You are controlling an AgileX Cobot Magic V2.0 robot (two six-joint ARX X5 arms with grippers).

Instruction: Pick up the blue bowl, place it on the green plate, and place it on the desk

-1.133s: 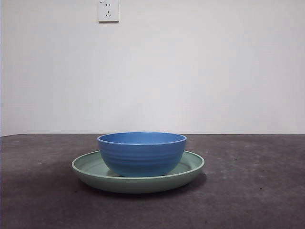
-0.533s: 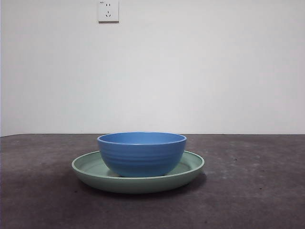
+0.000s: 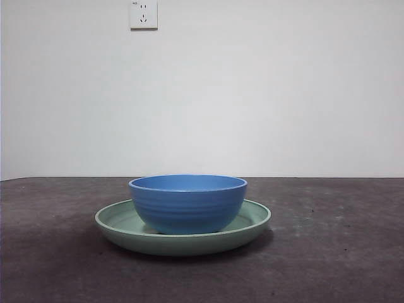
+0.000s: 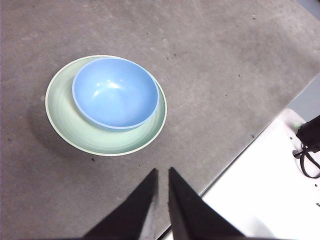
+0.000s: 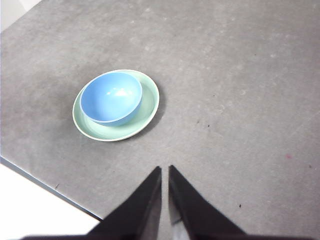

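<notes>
The blue bowl [image 3: 188, 203] stands upright inside the green plate [image 3: 249, 224], which rests on the dark grey desk [image 3: 341, 252]. Both wrist views look down on the pair: the bowl [image 4: 115, 92] sits off-centre in the plate [image 4: 75, 130], likewise the bowl [image 5: 111, 97] in the plate [image 5: 147, 107]. My left gripper [image 4: 162, 175] is shut and empty, raised well clear of the dishes. My right gripper [image 5: 165, 172] is also shut and empty, high above the desk and away from the plate. Neither arm shows in the front view.
A white wall with a socket [image 3: 143, 14] stands behind the desk. The desk's edge [image 4: 240, 150] runs close to the left gripper, with a white surface and black cables [image 4: 307, 150] beyond it. Another desk edge [image 5: 45, 182] shows in the right wrist view.
</notes>
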